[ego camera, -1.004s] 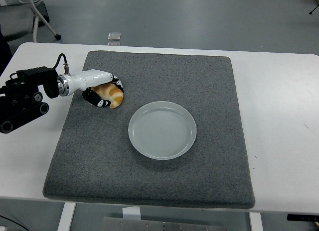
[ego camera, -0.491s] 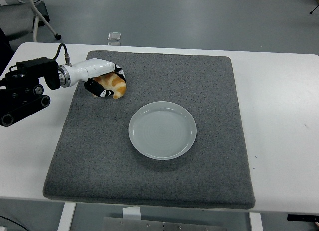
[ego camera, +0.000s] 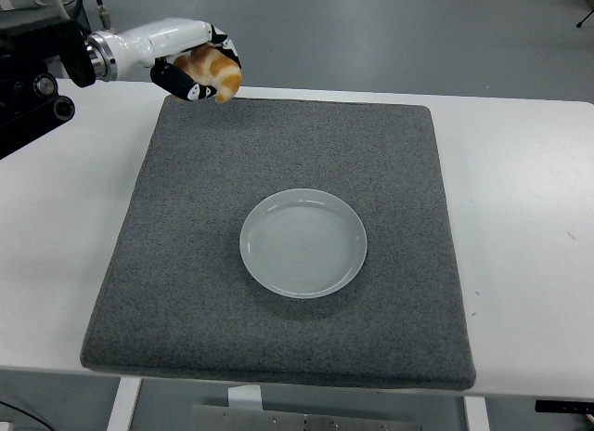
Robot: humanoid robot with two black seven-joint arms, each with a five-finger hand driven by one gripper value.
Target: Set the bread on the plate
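Left arm comes in from the 10 o'clock corner, forearm near level, wrist white. Left hand (ego camera: 190, 64) is raised above the far-left corner of the grey mat (ego camera: 278, 236), fingers curled around the bread (ego camera: 213, 69), which is gripped and clear of the mat. Plate (ego camera: 303, 242) sits empty at mat centre, well apart from the hand, toward 5 o'clock from it. Mat lies on the white tabletop (ego camera: 520, 217). Versus half a second ago: hand and bread were low on the mat at its far-left part; now lifted up and toward 12 o'clock. Plate unmoved. Right arm not visible.
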